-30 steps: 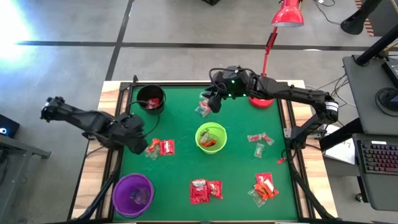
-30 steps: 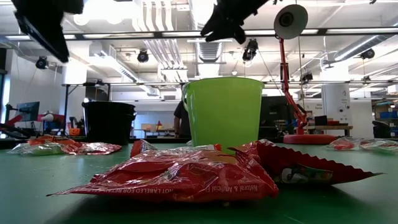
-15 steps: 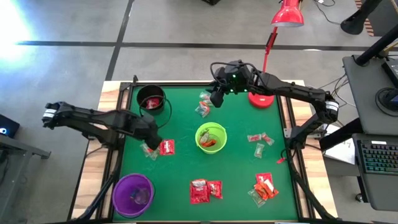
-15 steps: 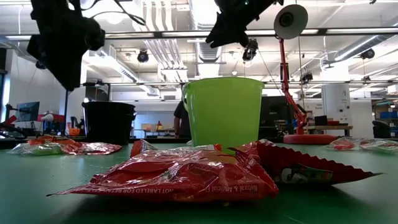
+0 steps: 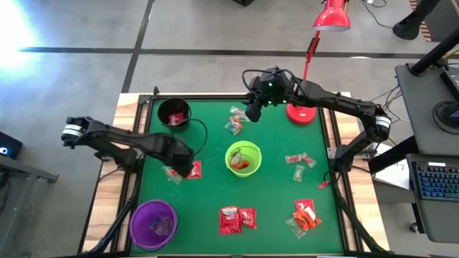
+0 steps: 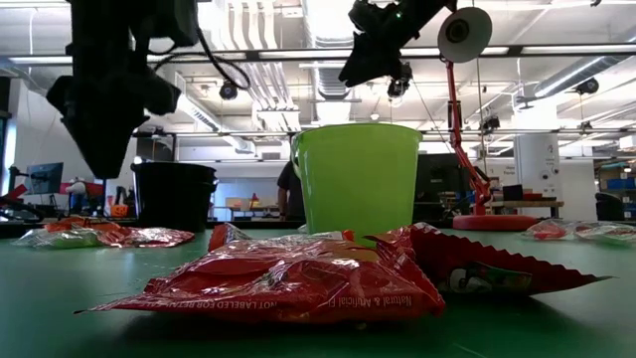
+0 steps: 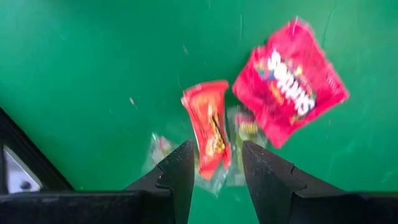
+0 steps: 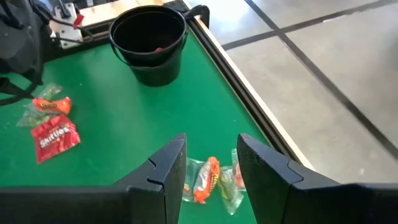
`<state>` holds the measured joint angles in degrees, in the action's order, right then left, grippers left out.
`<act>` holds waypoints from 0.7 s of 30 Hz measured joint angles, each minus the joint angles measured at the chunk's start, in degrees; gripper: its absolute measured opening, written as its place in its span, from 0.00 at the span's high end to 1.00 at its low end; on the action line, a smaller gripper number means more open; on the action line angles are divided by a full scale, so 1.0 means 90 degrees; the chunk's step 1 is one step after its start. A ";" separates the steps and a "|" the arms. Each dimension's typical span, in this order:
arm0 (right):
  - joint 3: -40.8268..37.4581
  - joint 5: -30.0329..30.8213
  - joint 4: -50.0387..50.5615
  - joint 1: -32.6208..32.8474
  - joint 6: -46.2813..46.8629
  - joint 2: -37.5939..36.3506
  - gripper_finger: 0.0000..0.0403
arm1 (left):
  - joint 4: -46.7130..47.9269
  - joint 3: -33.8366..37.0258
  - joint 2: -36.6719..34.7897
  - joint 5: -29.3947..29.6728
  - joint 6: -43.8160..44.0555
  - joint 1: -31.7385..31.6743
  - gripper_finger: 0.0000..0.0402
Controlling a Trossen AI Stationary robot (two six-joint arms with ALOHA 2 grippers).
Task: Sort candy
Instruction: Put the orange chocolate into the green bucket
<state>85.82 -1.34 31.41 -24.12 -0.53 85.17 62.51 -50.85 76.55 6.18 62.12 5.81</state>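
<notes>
Left end effector [image 7: 214, 163] hovering part-open over an orange wrapper [image 7: 208, 124]; right end effector [image 8: 211, 163] part-open, empty, above sweets [image 8: 207, 178]; black bowl [image 5: 174, 113] holding red candy

A black bowl [image 5: 174, 113] sits upper left of the green table [image 5: 208, 208], a lime-green bowl [image 5: 243, 158] centre, a purple bowl [image 5: 153, 224] lower left, a red lamp [image 5: 331, 16] at top.

The left tool [image 5: 188, 168] has been lowered toward the candy cluster [image 5: 183, 171], while the right tool [image 5: 252, 113] has been shifted slightly toward the tabletop's far edge
</notes>
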 joint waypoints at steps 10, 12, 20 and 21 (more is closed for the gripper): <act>0.0000 -0.0010 0.0006 0.0007 -0.0189 0.0000 0.66 | -0.0363 -0.0003 0.0562 -0.0636 -0.0288 -0.0045 0.65; 0.0000 -0.0010 0.0006 0.0007 -0.0180 0.0000 0.66 | -0.0383 -0.0007 0.0689 -0.0627 -0.0337 -0.0047 0.64; 0.0000 -0.0018 0.0128 0.0024 0.0083 0.0000 0.66 | -0.0339 0.0210 0.1135 -0.0595 -0.0313 -0.0259 0.64; 0.0000 -0.0023 0.0212 0.0024 0.0120 0.0000 0.66 | -0.0343 0.0227 0.1163 -0.0565 -0.0321 -0.0304 0.64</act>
<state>85.82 -1.55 33.32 -23.90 0.55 85.17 59.43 -48.81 87.02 1.09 59.23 3.07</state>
